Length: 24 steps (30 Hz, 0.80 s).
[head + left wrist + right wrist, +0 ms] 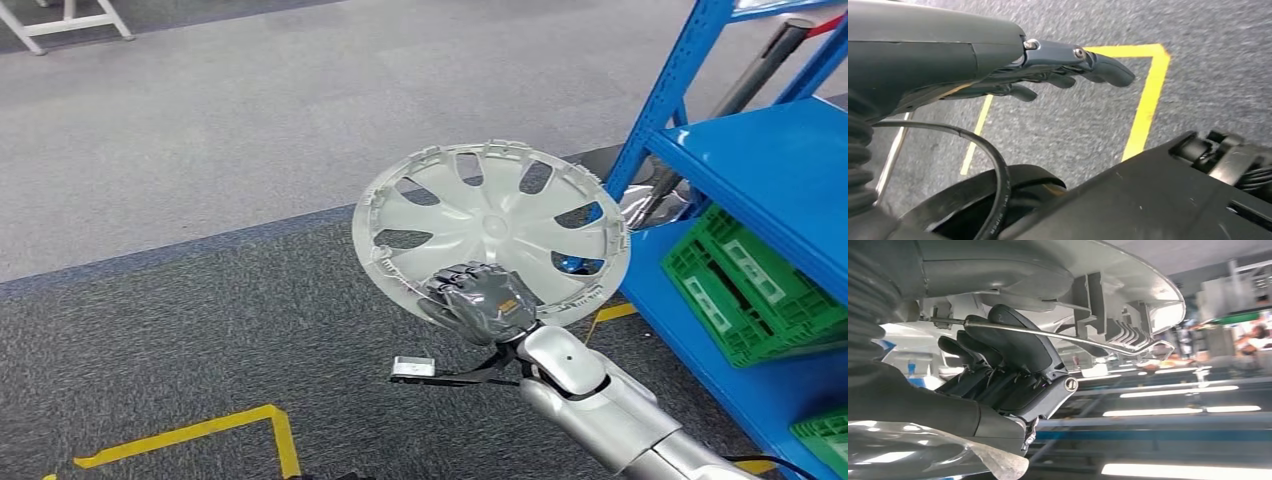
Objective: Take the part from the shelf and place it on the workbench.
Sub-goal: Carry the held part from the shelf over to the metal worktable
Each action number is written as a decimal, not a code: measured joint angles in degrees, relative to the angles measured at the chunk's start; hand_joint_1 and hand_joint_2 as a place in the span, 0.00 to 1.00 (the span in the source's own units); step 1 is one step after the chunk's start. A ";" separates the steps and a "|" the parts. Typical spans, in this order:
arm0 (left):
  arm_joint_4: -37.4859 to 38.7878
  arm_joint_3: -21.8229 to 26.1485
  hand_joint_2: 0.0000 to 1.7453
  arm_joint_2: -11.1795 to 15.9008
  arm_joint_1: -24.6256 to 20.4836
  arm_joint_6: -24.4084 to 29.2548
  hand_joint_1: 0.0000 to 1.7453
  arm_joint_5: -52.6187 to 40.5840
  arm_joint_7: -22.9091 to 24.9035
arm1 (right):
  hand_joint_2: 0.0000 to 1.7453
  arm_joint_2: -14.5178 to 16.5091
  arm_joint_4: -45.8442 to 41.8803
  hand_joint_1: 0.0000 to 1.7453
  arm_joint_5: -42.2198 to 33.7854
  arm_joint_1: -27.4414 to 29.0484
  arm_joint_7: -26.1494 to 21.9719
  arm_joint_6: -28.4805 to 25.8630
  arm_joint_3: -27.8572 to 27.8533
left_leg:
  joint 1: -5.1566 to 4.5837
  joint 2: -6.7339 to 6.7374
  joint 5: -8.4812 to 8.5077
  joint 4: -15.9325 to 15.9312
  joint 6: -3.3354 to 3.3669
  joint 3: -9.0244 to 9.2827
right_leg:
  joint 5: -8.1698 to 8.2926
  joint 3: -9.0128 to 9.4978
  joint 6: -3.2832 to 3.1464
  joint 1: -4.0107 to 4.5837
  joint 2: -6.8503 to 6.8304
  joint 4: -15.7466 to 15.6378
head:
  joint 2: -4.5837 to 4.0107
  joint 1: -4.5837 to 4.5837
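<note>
Grey carpet w/ yellow tape [283,437], blue shelf [770,170] w/ green crates [745,290] right of hubcap [490,215] in right hand [480,300].

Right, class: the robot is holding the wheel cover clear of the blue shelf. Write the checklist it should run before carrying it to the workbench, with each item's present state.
1. Right hand grips the wheel cover at its rim: ok.
2. Fingers wrap the rim and its wire ring: ok.
3. Cover is off the blue shelf, over carpet: ok.
4. Left hand holds nothing, fingers apart, hanging over the floor: ok.
5. Workbench located: cannot tell.
6. Grip firm enough for walking: cannot tell.
</note>
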 joint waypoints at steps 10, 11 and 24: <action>0.00 -0.01 1.00 0.01 0.79 -0.04 0.00 -0.28 0.03 | 1.00 -0.09 -0.16 1.00 0.06 -0.12 0.21 0.01 0.42 | -0.78 1.27 3.86 -12.88 2.58 5.66 | -2.43 -0.28 2.05 0.03 -1.01 2.01 | 0.02 0.28; 0.00 -0.01 1.00 -0.03 0.77 -0.06 0.00 -0.29 0.03 | 1.00 -0.11 -0.20 1.00 0.06 -0.07 0.22 0.02 0.44 | -0.69 0.65 3.90 -12.97 2.93 5.79 | -3.74 -1.83 2.04 -0.06 1.00 4.81 | 0.02 0.53; 0.00 -0.02 1.00 0.04 0.61 -0.16 0.00 -0.98 0.07 | 1.00 0.03 -0.04 1.00 0.48 -0.45 0.50 0.39 1.33 | -0.55 -7.71 3.03 -12.16 1.80 5.52 | 1.58 -1.74 0.93 -0.08 6.06 0.02 | 0.01 0.85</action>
